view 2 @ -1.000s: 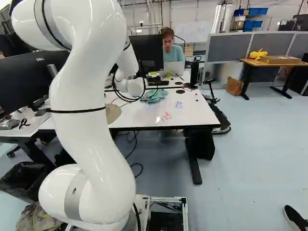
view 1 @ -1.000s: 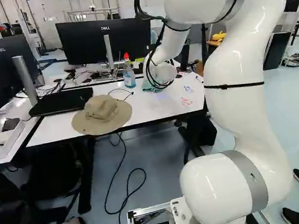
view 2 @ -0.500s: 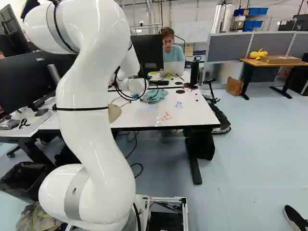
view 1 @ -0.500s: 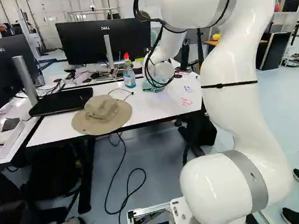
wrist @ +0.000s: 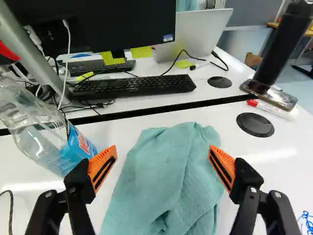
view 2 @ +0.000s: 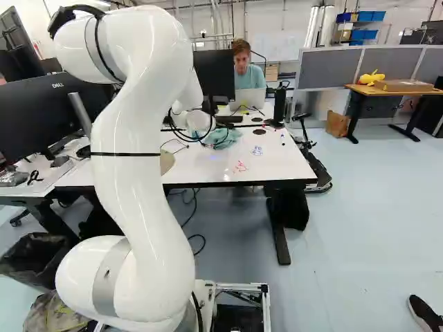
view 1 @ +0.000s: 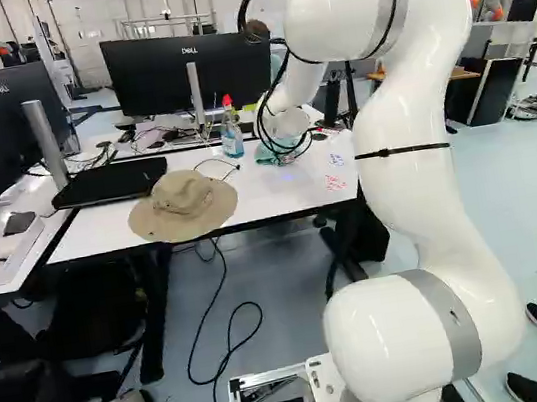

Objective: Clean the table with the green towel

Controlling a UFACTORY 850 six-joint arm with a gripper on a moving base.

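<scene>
One green towel (wrist: 159,178) runs past the wrist view's edge.

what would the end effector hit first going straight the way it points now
Likely the green towel, lying on the white table and seen between the open fingers of the end effector; how far ahead it is, I cannot tell.

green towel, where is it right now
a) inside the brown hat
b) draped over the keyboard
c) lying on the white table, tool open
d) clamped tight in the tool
c, since the green towel lies folded and rumpled on the white table, with the tool spread wide open over it
</scene>
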